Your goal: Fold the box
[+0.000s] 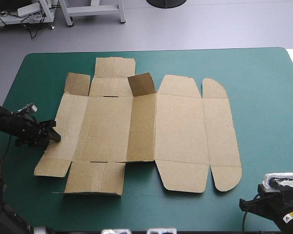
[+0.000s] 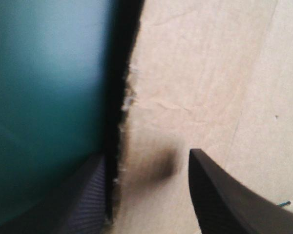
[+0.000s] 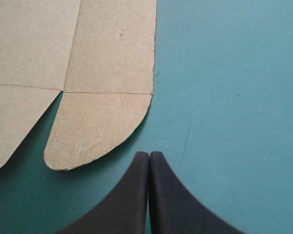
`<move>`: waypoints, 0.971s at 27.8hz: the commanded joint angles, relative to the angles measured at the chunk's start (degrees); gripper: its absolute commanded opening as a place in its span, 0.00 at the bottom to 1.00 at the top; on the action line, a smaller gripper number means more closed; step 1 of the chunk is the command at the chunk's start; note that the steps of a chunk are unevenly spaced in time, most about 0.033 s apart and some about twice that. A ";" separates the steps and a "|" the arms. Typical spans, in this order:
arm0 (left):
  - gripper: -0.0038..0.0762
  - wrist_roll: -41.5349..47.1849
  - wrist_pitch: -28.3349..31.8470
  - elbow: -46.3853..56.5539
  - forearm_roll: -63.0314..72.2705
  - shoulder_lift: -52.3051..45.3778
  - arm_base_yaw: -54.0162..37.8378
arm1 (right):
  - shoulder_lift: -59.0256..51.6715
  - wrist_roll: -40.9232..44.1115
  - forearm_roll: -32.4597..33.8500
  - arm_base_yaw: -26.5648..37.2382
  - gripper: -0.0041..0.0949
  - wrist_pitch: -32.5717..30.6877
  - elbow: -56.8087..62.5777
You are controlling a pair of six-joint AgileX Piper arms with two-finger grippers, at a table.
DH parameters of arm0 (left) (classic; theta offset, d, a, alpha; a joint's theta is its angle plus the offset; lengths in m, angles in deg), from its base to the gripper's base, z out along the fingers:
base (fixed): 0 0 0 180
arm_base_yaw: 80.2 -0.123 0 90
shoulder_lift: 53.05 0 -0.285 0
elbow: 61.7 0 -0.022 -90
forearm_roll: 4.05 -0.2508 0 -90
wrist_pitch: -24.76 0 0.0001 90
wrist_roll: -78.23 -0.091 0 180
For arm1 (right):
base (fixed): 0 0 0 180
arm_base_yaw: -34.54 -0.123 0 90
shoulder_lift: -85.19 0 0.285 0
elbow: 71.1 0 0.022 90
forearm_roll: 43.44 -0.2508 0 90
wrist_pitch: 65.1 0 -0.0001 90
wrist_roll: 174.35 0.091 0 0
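The left pincer [image 1: 52, 135] sits low at the left edge of the box [image 1: 141, 131] with its black fingers wide apart. In its own wrist view one finger [image 2: 83, 204] is over the teal-green cover and the other finger [image 2: 229, 200] is over the brown board, with the sheet's cut edge running between them. Whether either one touches the board cannot be told.

The right pincer [image 3: 149, 158] is pressed together, its two fingers meeting in one point with nothing between them. It is over bare cover toward the near right corner of the worktop [image 1: 263, 87], just beside the rounded flap [image 3: 95, 129] at the sheet's near right corner and apart from it.

The box lies spread out as a cut sheet across the middle of the worktop, nearly all of it flat. One small square flap [image 1: 140, 84] on the far side, near the middle, stands tilted up from the surface. The far left flap [image 1: 77, 84] looks slightly lifted as well. The long right-hand panel with rounded ends lies flat on the cover
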 commanded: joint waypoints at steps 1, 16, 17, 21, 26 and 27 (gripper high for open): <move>0.52 -0.36 -5.33 1.53 1.83 -0.02 3.04 | 0.65 -0.05 -0.36 0.28 0.03 2.89 -1.47; 0.14 -1.95 -5.33 2.28 12.45 1.02 9.31 | 0.65 -0.05 -0.59 0.28 0.03 2.89 -1.47; 0.13 -2.08 -5.33 2.28 13.26 1.02 9.31 | 0.65 -0.05 -0.59 0.28 0.03 2.89 -1.47; 0.08 -2.22 -5.33 2.28 16.64 1.02 9.31 | 0.65 -0.05 -0.59 0.28 0.03 2.89 -1.47; 0.06 -4.79 -5.41 2.16 22.41 1.02 9.31 | 0.65 -0.05 -0.81 0.28 0.03 3.24 -1.47; 0.06 -4.79 -5.41 1.81 22.94 0.39 9.31 | 0.65 -0.05 -1.10 0.28 0.03 3.24 -1.47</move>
